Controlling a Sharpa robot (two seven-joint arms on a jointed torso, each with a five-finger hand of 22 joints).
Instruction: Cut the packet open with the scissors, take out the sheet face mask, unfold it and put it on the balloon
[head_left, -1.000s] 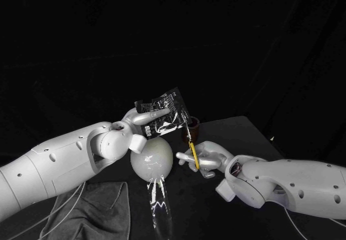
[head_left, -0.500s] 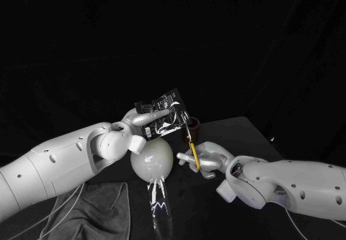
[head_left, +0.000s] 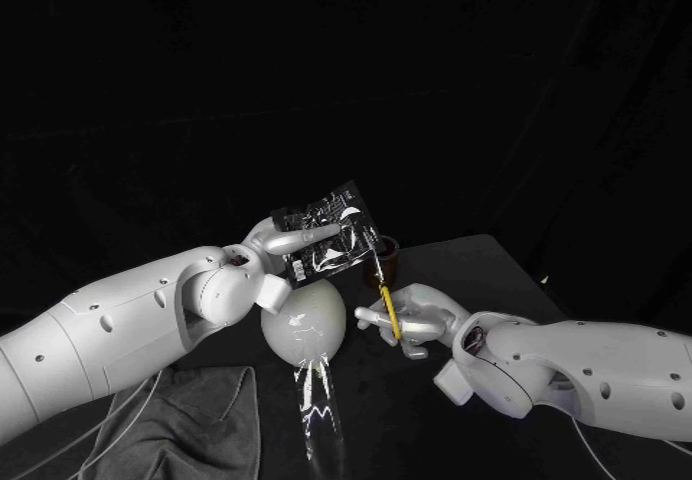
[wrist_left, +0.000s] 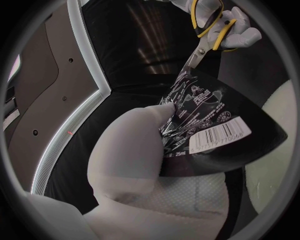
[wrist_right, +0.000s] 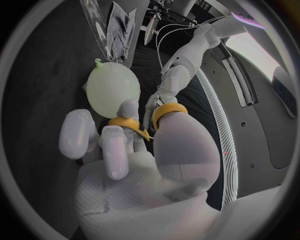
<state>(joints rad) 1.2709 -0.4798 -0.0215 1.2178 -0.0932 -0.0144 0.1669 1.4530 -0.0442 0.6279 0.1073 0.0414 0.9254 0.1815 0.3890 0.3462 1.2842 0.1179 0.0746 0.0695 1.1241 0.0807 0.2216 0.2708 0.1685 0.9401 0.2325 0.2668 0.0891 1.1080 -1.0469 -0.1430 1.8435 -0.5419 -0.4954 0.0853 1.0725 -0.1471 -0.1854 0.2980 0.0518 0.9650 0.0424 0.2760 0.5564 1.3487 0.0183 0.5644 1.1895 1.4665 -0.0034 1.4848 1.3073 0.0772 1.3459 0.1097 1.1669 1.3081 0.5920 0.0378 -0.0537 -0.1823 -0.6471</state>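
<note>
Grips black packet (head_left: 329, 238) in left hand (head_left: 286, 240), raised near the balloon (head_left: 303, 325); holds yellow-handled scissors (head_left: 384, 290) in right hand (head_left: 414, 318), blade tips at packet's edge. Judged early: no cut seen; mask removal, unfolding and placing outstanding.

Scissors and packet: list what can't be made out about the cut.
- Head view: the scissors blades are small and dark against the packet; whether they bite is unclear.
- Left wrist view: any slit at the packet's edge is too small to tell.
- Right wrist view: the blades are hidden behind the right hand.
</note>
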